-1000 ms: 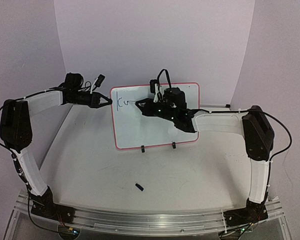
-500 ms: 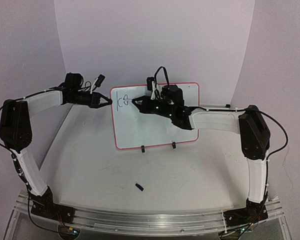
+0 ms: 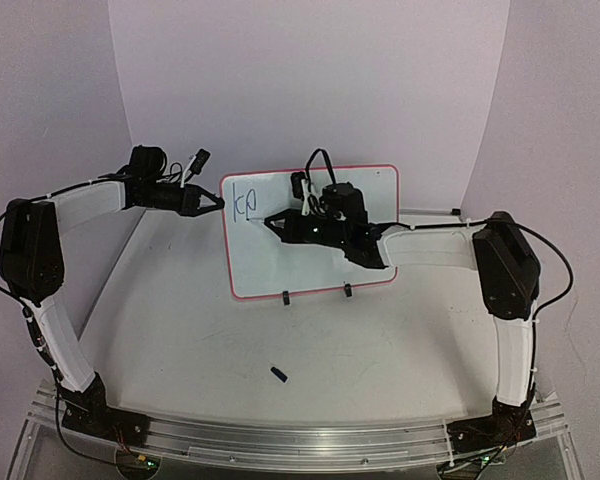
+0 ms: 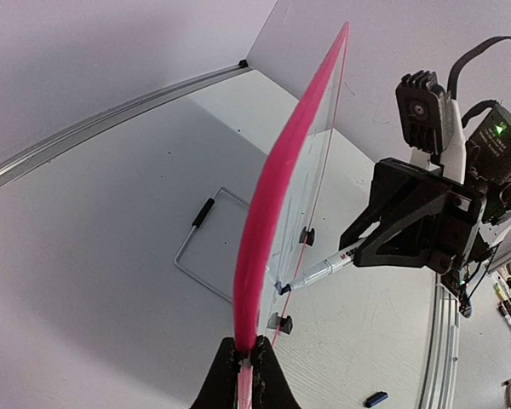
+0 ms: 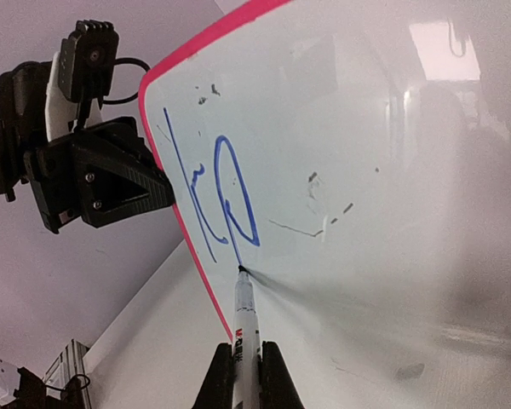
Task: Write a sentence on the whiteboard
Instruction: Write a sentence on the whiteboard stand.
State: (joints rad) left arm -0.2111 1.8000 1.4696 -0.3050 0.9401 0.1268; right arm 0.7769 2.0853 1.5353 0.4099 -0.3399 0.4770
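The whiteboard (image 3: 290,265) stands upright on two black clip feet at the back of the table, its pink rim (image 4: 281,179) seen edge-on in the left wrist view. My left gripper (image 3: 218,203) (image 4: 245,362) is shut on the board's left edge. My right gripper (image 3: 282,222) (image 5: 243,366) is shut on a white marker (image 5: 243,311) (image 4: 319,271). The marker's tip touches the board just below the blue lettering (image 5: 217,192) (image 3: 243,205). The sentence is only a "k" and a looped second letter near the top left corner.
A small blue marker cap (image 3: 278,373) (image 4: 376,398) lies on the table in front of the board. A wire stand (image 4: 200,247) sits behind the board. Faint grey smudges (image 5: 324,213) mark the board's middle. Purple walls close in on three sides.
The right gripper has drawn the marker through the second letter's loop and down to the lower left. The blue lettering has gained strokes. The left arm has stayed still on the board's edge.
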